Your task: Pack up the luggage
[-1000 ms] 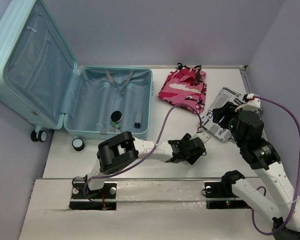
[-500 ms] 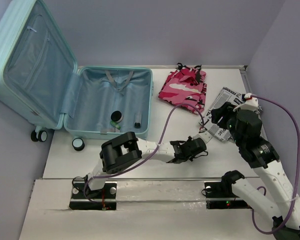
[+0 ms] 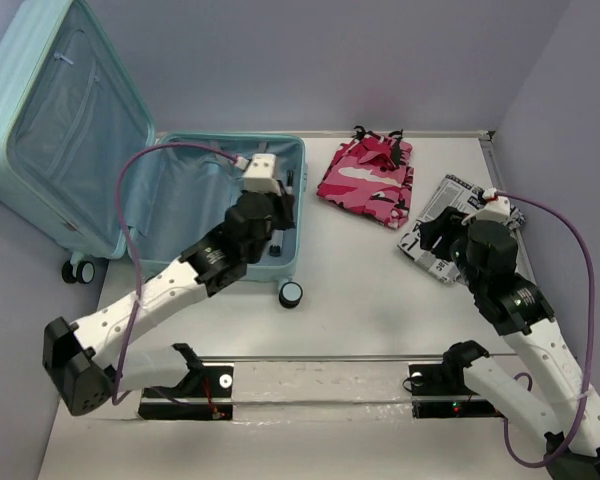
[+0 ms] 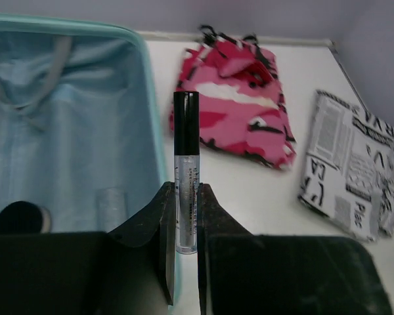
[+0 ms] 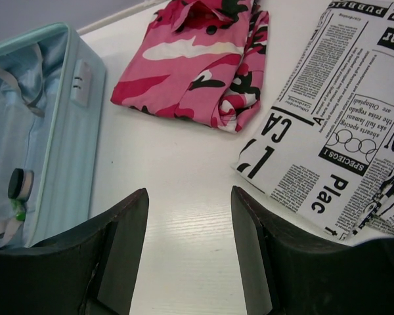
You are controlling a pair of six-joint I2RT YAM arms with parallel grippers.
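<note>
The luggage [image 3: 70, 120] lies open at the left, its lid propped up and its pale blue tray [image 4: 79, 131] facing up. My left gripper [image 3: 283, 190] hovers over the tray's right rim [image 4: 155, 141]. It [image 4: 182, 191] is shut on a clear tube with a black cap [image 4: 186, 164], held upright between the fingers. A black-capped jar [image 4: 18, 216] and a small clear tube [image 4: 111, 207] lie in the tray. My right gripper [image 5: 189, 243] stands open over bare table, with nothing between its fingers.
A folded pink camouflage garment [image 3: 368, 178] lies right of the luggage [image 5: 72, 131]. A newspaper-print pouch [image 3: 450, 205] lies beside the right gripper [image 3: 435, 238]. A black-and-white caster wheel [image 3: 291, 294] shows at the luggage's near right corner. A wall edge runs behind the table.
My left gripper has shut on the tube at the table's middle and swung left and back to the luggage's right rim. The right arm has barely moved.
</note>
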